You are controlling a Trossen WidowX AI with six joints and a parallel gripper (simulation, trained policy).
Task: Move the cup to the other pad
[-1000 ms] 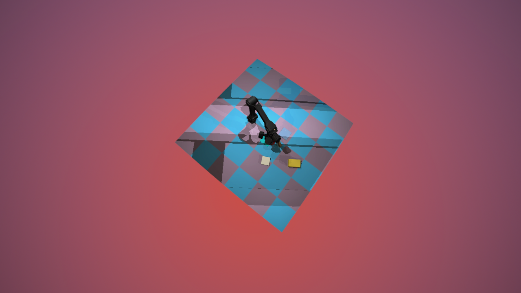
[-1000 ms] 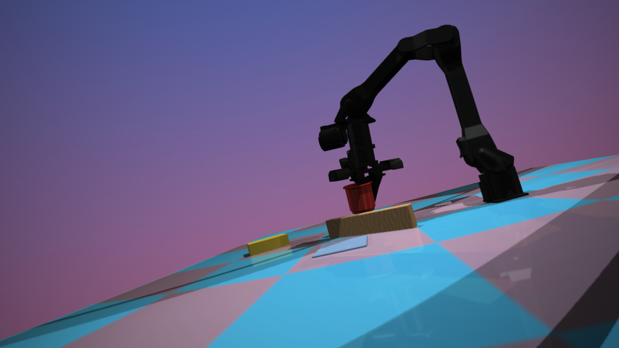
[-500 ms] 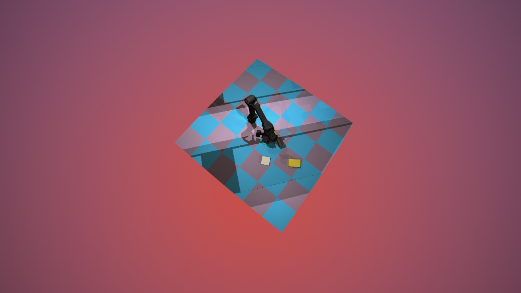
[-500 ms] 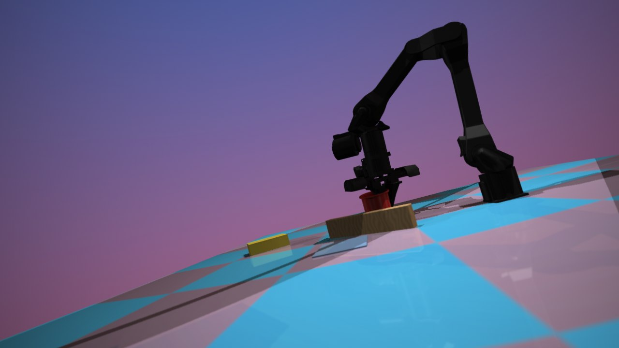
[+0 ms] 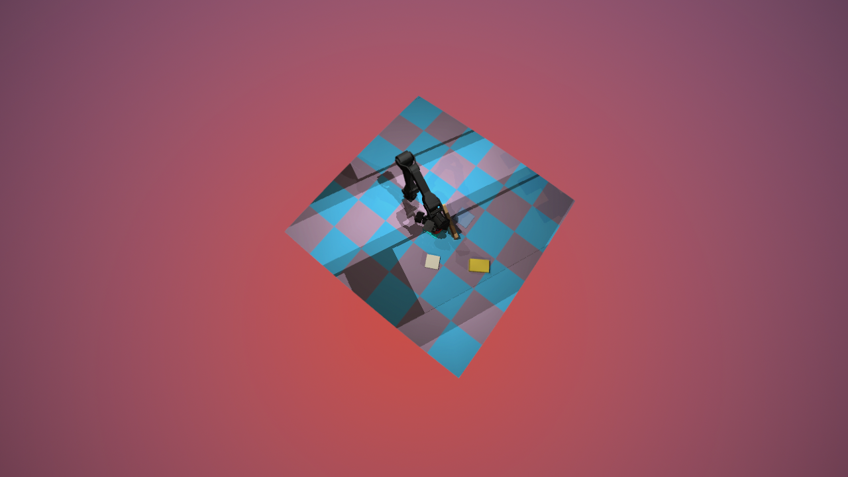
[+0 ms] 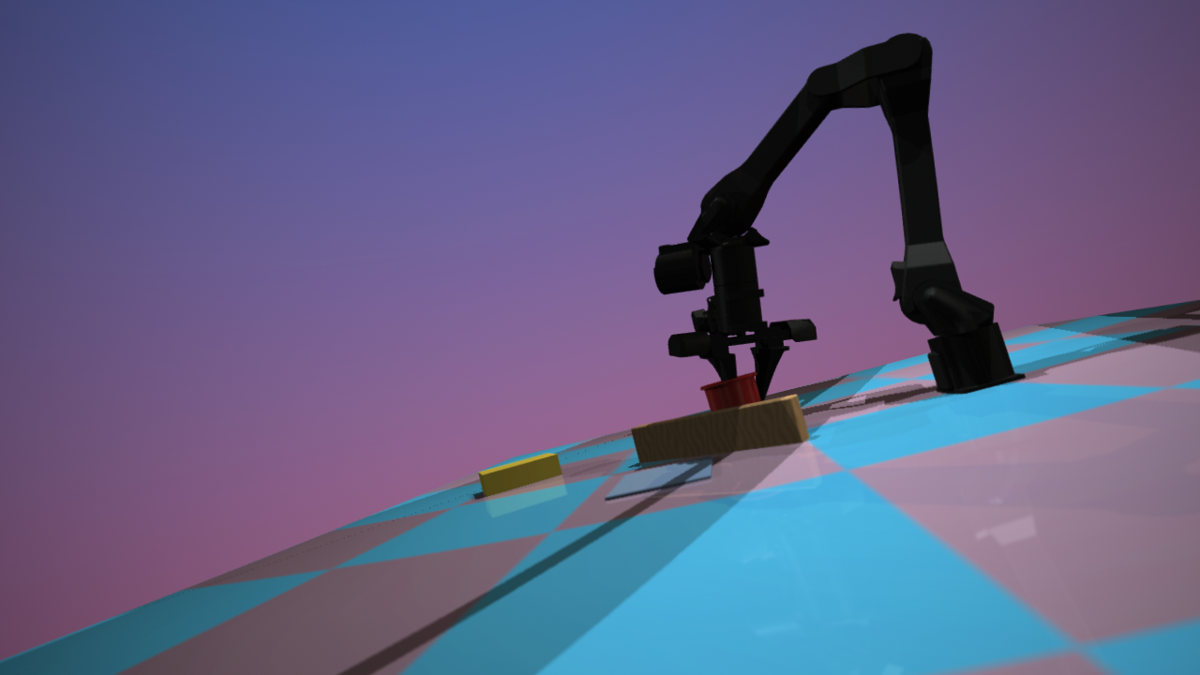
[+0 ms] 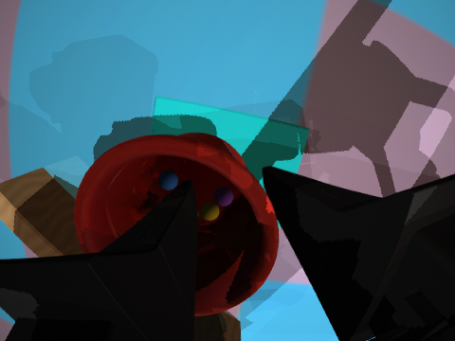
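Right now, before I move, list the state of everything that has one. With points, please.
Gripper (image 5: pixel 437 226) (image 6: pixel 746 386) (image 7: pixel 228 182): open, fingers apart across the cup's rim, one inside, one outside.
Cup (image 5: pixel 437 232) (image 6: pixel 731 393) (image 7: pixel 101 204): looks upright; base hidden.
Three visible marbles (image 7: pixel 209 211): inside the cup.
Teal pad (image 5: pixel 432 234) (image 7: pixel 227 123): partly covered in the wrist view.
Pale blue pad (image 5: pixel 465 219) (image 6: pixel 663 478): flat, without the cup.
Wooden block (image 5: pixel 456 234) (image 6: pixel 717 434) (image 7: pixel 45 215): lying lengthwise.

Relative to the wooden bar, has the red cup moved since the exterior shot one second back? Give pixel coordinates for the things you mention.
Yes. The red cup (image 6: pixel 733 392) (image 7: pixel 114 166) is lower, its base now hidden behind the wooden bar (image 6: pixel 721 432) (image 7: pixel 40 208), and shifted toward the arm's base (image 6: pixel 973 361).
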